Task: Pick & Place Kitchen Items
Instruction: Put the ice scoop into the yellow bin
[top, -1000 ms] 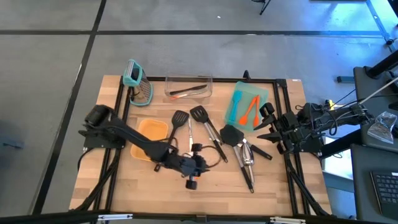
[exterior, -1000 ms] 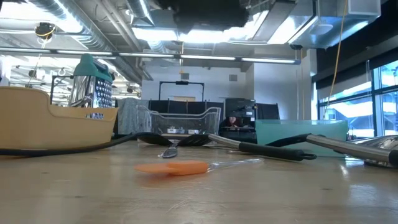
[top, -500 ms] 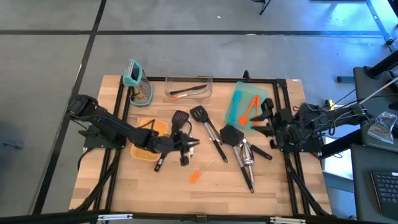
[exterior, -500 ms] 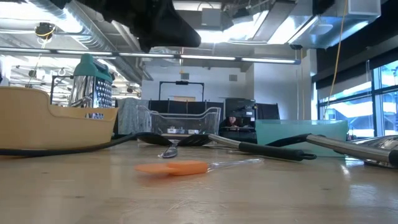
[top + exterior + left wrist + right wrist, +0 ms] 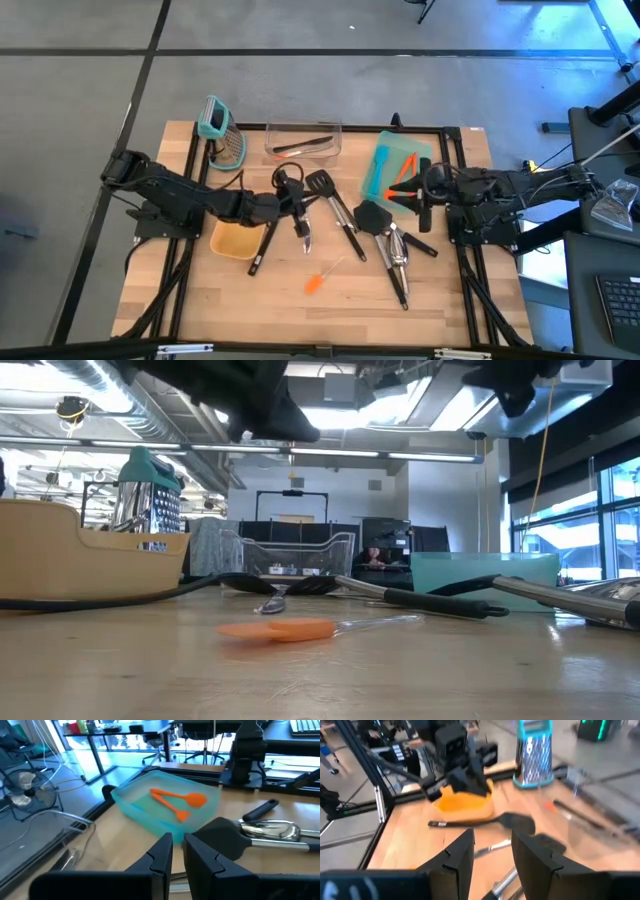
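Left gripper [image 5: 300,198] hangs over the middle of the table [image 5: 450,300], above the black turners [image 5: 330,200], fingers nearly together with nothing between them. Right gripper [image 5: 425,195] sits by the teal tray [image 5: 420,150] holding two orange spatulas [image 5: 398,180], fingers a bit apart, empty too. One orange spatula [image 5: 316,283] lies alone near the front; the silver scoop [image 5: 396,255] rests beside a black turner [image 5: 372,215].

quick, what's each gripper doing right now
left gripper: shut, holding nothing.
right gripper: open, holding nothing.
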You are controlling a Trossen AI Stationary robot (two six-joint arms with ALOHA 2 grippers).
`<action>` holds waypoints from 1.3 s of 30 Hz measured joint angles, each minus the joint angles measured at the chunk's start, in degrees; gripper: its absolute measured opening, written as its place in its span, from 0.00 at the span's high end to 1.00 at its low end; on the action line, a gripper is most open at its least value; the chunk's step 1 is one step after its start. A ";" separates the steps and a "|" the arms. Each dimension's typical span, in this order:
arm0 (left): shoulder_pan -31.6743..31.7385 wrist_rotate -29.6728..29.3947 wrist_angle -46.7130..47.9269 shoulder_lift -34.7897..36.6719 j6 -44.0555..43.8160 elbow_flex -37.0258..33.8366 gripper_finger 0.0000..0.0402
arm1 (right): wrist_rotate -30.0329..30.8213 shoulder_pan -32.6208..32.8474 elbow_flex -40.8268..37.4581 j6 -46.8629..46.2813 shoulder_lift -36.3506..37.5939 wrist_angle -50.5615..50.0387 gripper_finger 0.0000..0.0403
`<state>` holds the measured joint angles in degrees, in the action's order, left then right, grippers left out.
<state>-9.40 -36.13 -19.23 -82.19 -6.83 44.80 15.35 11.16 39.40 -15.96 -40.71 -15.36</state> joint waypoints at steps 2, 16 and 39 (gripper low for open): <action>0.76 0.51 0.92 0.00 -0.04 0.00 0.90 | -1.30 -0.35 0.58 -1.92 -1.86 -1.67 0.66; 2.19 4.87 8.37 1.22 4.70 0.92 0.90 | -19.66 -3.69 1.81 -10.06 -12.69 -8.70 0.67; 4.80 6.32 23.10 17.99 6.67 4.02 0.90 | -21.58 5.50 1.52 -24.65 -24.37 3.81 0.67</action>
<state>-4.60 -29.81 3.87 -64.20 -0.16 48.82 -6.23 16.66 40.93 -40.61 -65.08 -11.55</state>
